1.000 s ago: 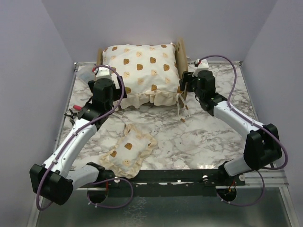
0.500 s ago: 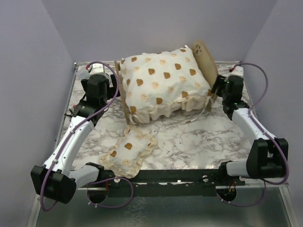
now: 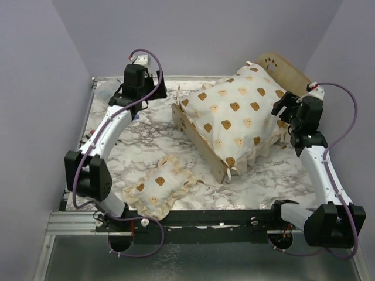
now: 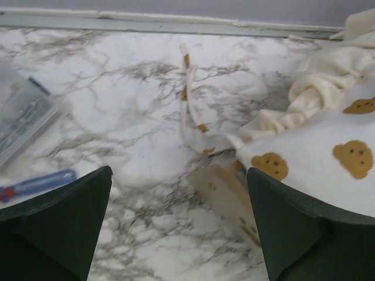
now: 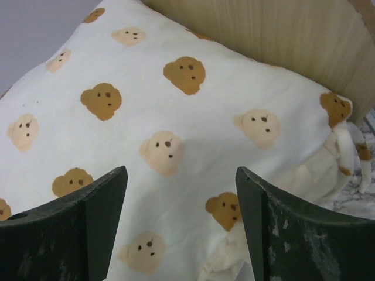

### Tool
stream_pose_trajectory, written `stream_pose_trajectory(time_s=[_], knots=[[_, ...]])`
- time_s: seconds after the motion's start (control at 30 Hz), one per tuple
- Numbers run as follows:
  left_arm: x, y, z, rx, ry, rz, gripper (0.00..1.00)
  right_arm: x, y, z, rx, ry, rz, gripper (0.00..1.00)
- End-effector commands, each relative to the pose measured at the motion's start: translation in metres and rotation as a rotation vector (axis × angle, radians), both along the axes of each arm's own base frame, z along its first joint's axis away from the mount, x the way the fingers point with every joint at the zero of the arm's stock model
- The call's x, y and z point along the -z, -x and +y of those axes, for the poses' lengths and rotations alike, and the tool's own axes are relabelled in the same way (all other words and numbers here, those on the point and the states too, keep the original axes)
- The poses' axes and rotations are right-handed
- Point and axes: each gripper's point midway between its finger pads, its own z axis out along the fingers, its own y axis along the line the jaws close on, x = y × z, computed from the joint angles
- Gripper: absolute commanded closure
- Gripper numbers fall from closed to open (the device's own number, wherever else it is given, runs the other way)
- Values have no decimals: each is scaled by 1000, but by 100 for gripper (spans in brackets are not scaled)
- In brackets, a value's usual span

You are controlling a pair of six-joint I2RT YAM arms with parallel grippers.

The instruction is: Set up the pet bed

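Note:
The pet bed lies diagonally on the marble table, with its plywood headboard (image 3: 282,65) at the back right and its low footboard (image 3: 198,136) toward the middle. A large bear-print cushion (image 3: 234,111) covers its base. My right gripper (image 3: 282,110) is open at the cushion's right side. In the right wrist view, that gripper (image 5: 181,222) has the cushion (image 5: 170,105) beneath it and the headboard (image 5: 275,29) behind. My left gripper (image 3: 153,93) is open at the back left. In the left wrist view, that gripper (image 4: 179,234) is over bare marble, with the footboard corner (image 4: 225,190) just to its right.
A small bear-print pillow (image 3: 158,187) lies near the front edge, left of centre. A clear plastic box (image 3: 105,91) sits in the back left corner, and in the left wrist view a blue-and-red pen (image 4: 41,182) lies beside that box (image 4: 20,117). Loose cushion ties (image 4: 188,105) trail on the marble. Walls enclose three sides.
The bed with its cushion has swung counterclockwise, its footboard coming toward the table's middle. My left arm has moved back and slightly to the right, and my right arm has shifted right.

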Motion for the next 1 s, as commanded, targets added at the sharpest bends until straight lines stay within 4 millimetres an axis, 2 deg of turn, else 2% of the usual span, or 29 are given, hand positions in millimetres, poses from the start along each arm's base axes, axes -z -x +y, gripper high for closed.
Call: stream_pose_trajectory(time_s=[0.0, 0.07, 0.13, 0.27, 0.37, 0.47, 0.57, 0.67, 0.83, 0.97], knots=[[-4, -41, -70, 263, 213, 13, 2, 19, 25, -17, 156, -53, 97, 19], [10, -56, -91, 336, 270, 56, 2, 25, 35, -32, 241, -23, 126, 17], [24, -73, -104, 361, 300, 81, 2, 31, 44, -45, 315, 11, 152, 18], [47, -114, -106, 300, 285, 87, 6, 59, 66, -79, 515, 55, 260, 20], [65, -138, -106, 268, 261, 102, 11, 81, 77, -85, 566, 26, 316, 20], [87, -148, -115, 284, 250, 145, 14, 97, 82, -85, 570, 6, 339, 22], [114, -140, -130, 332, 241, 206, 17, 116, 84, -82, 549, 8, 402, 23], [141, -119, -141, 378, 223, 273, 21, 127, 78, -72, 457, 11, 433, 23], [167, -78, -142, 415, 198, 358, 37, 120, 57, -53, 273, 23, 409, 24], [169, -42, -133, 416, 220, 377, 46, 116, 36, -35, 121, 19, 382, 24]])
